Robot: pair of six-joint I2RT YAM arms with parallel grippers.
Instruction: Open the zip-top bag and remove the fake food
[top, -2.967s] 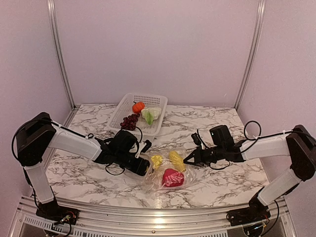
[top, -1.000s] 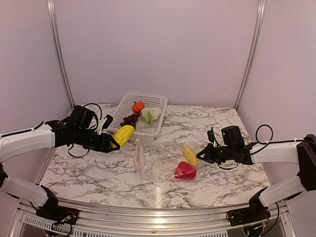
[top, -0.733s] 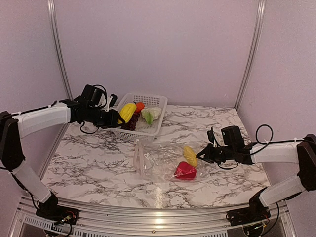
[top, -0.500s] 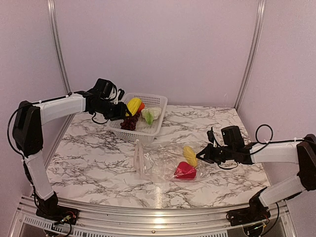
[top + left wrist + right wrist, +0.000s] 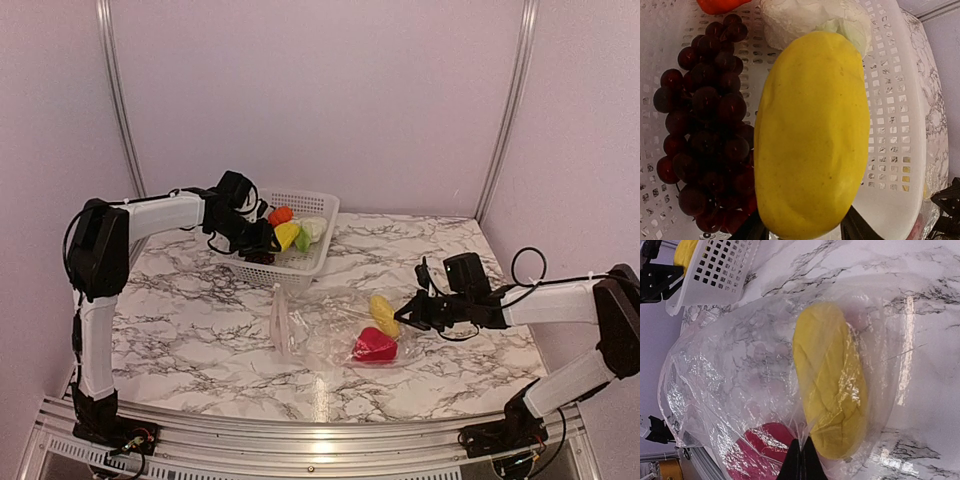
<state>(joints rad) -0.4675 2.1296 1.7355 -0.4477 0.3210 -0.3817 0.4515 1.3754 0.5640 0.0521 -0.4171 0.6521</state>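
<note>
And the left arm has swung right across: a second ago its left gripper (image 5: 265,237) was out over the table's left side, and now it hangs over the white basket (image 5: 322,203) at the back, jaws opening around a yellow piece (image 5: 810,135). In all likelihood that one is about to be dropped in, beside the grapes (image 5: 705,130), the cabbage (image 5: 810,17) and the orange fruit (image 5: 281,215). The bag (image 5: 320,335) still lies mid-table, mouth gaping to the left, with the right gripper (image 5: 801,462) keeping its jaws pressed together on a fold of plastic at the far end. Two to go, then: a second yellow piece (image 5: 830,385) and a red piece (image 5: 373,345) are both inside. Around it all stand plain pale walls (image 5: 320,90), and below them a white marble table (image 5: 180,330) with grey veins.
</note>
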